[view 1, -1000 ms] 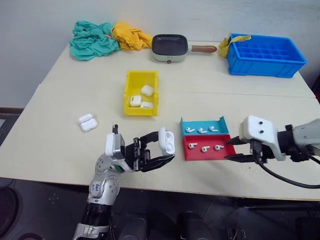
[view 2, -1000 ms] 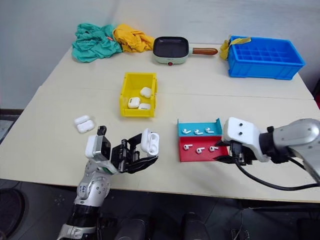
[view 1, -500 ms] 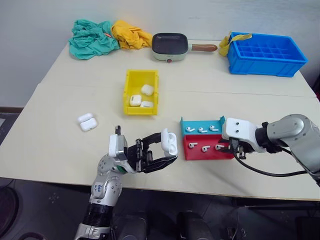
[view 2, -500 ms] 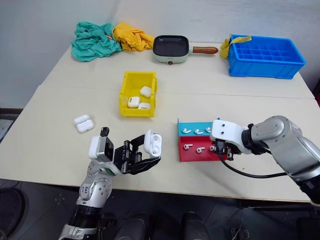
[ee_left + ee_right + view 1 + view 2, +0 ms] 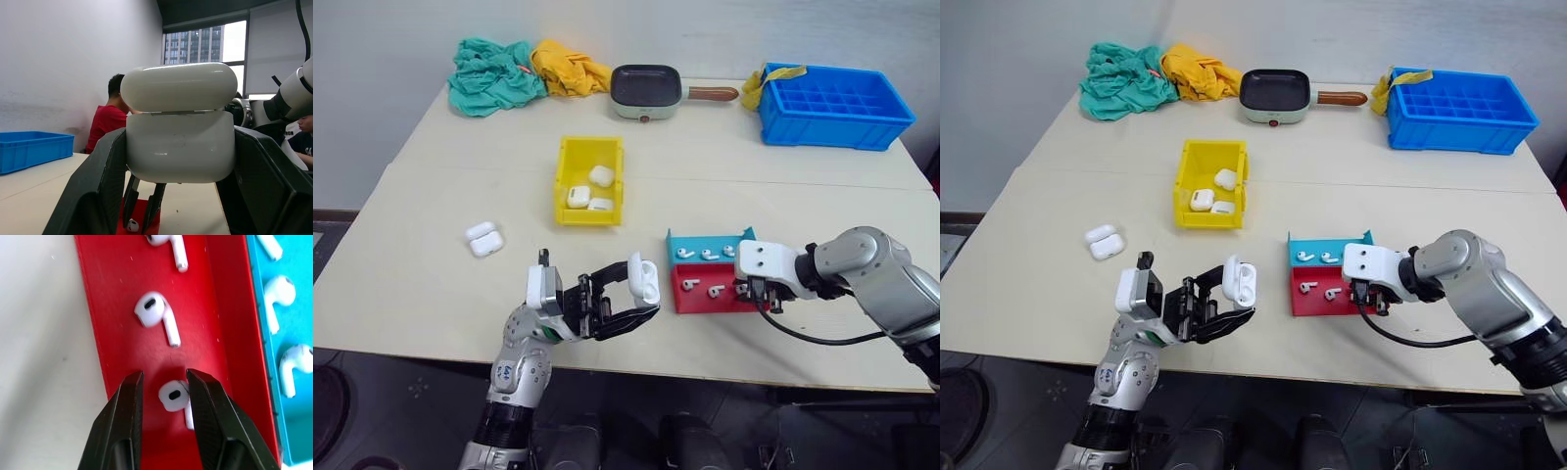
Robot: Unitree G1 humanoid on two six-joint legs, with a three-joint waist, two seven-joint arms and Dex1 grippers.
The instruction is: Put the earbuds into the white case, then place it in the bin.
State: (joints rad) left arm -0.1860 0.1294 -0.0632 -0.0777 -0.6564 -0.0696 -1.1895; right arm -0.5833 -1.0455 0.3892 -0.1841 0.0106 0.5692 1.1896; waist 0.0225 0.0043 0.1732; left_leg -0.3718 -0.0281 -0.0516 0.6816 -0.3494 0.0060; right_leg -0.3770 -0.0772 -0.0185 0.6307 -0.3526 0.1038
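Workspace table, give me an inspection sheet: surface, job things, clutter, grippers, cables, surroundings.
Surface: pale table, two boards joined.
Job's things: white case with lid ajar; yellow bin holds three cases; one spare case on the table; red tray and teal tray hold three earbuds each.
Clutter: green cloth, yellow cloth, small pan, blue crate.
Grippers: left gripper shut on white case; right gripper closed around an earbud in the red tray.
Cables: black cable under the right arm.
Surroundings: a person in red beyond the table, windows behind.
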